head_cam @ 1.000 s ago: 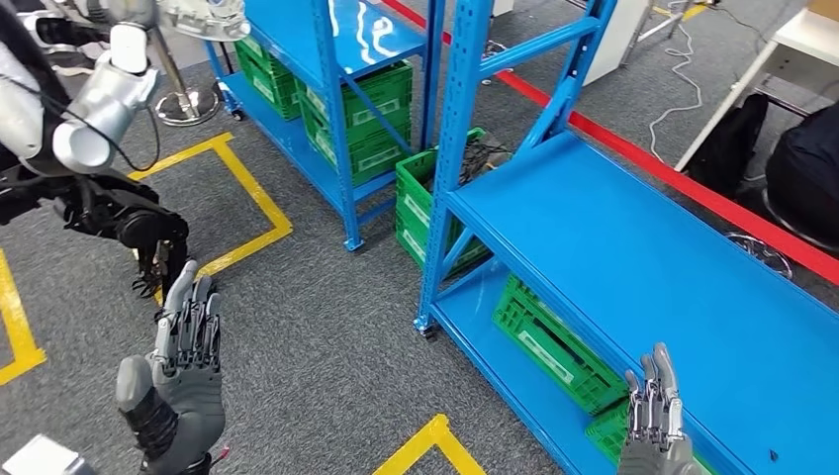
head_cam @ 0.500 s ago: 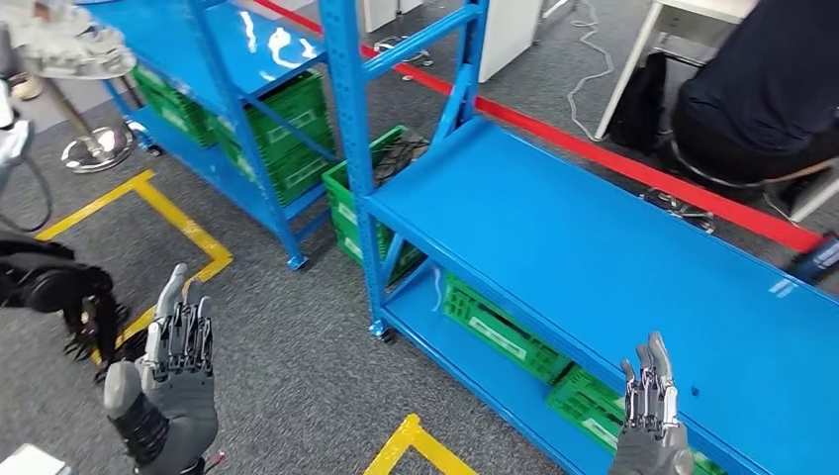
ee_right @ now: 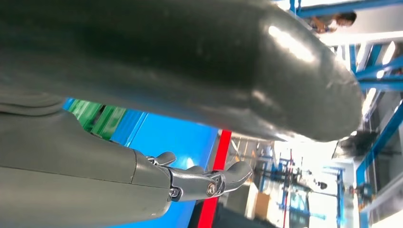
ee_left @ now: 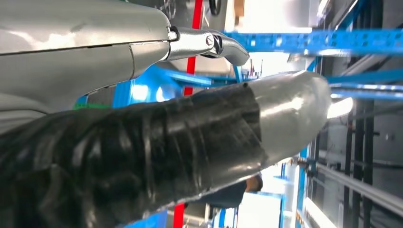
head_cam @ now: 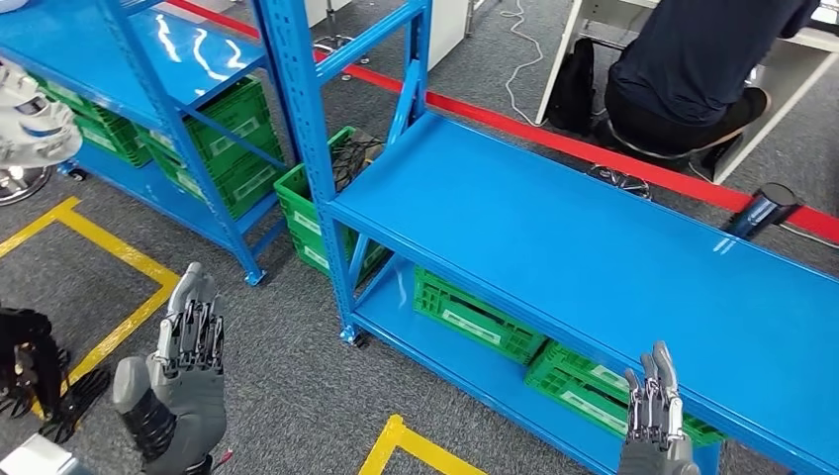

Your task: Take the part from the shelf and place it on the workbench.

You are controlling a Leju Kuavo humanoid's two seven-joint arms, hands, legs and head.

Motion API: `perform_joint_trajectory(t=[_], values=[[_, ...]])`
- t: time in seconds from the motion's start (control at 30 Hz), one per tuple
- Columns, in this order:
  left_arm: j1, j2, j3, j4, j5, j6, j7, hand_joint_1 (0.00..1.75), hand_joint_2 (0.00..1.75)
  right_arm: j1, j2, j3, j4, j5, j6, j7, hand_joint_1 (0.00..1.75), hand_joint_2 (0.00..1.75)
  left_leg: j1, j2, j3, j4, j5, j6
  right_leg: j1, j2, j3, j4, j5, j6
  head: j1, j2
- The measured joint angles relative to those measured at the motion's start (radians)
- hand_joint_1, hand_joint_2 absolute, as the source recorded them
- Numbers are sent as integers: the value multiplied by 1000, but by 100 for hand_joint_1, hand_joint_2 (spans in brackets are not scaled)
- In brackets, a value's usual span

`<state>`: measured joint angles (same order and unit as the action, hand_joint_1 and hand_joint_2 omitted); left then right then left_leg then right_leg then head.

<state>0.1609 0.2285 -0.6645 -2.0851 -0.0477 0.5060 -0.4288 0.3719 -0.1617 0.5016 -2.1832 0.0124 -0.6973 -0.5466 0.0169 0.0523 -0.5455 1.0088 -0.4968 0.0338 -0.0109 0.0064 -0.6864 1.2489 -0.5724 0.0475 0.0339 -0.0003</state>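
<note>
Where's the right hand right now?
Head view: the right hand is raised at the lower right, empty, at the front edge of the near blue shelf, above the green crates.

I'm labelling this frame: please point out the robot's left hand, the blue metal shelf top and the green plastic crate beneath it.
left hand (head_cam: 183, 381), head view, palm back.
blue metal shelf top (head_cam: 554, 247), head view, bare middle.
green plastic crate (head_cam: 473, 315), head view, long side wall.

— What is seen underfoot?
— Grey carpet (head_cam: 297, 376), marked with yellow tape (head_cam: 119, 252) and a red floor line (head_cam: 554, 139).
— And the furniture?
— Blue metal racks (head_cam: 554, 228) are set in a row, green crates (head_cam: 475, 317) stowed low; a white desk (head_cam: 693, 59) is occupied by a seated person (head_cam: 693, 69).
</note>
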Motion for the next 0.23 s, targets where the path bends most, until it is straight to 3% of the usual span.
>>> perform_joint_trajectory(t=[0.07,0.13,0.17,0.23], values=[[0,0,0,0,2,0,0,0,0,1,0,0,0,0,0,0,0,0,-3,22,8,0,-6,-3,7,-33,68,-134,62,-13,5,0],[-1,0,0,0,2,0,-1,0,0,1,1,0,-1,1,0,0,0,0,-6,41,15,0,-12,-11,18,-66,114,-227,90,-26,4,0],[-1,0,0,0,2,0,-1,0,0,1,1,0,-1,1,0,0,0,0,-6,49,18,-1,-14,-17,22,-69,118,-239,89,-31,3,0],[-2,0,0,0,2,-1,-1,0,0,3,1,-1,-3,2,0,-1,0,0,-5,62,23,-4,-16,-25,25,-53,116,-241,89,-37,3,0]])
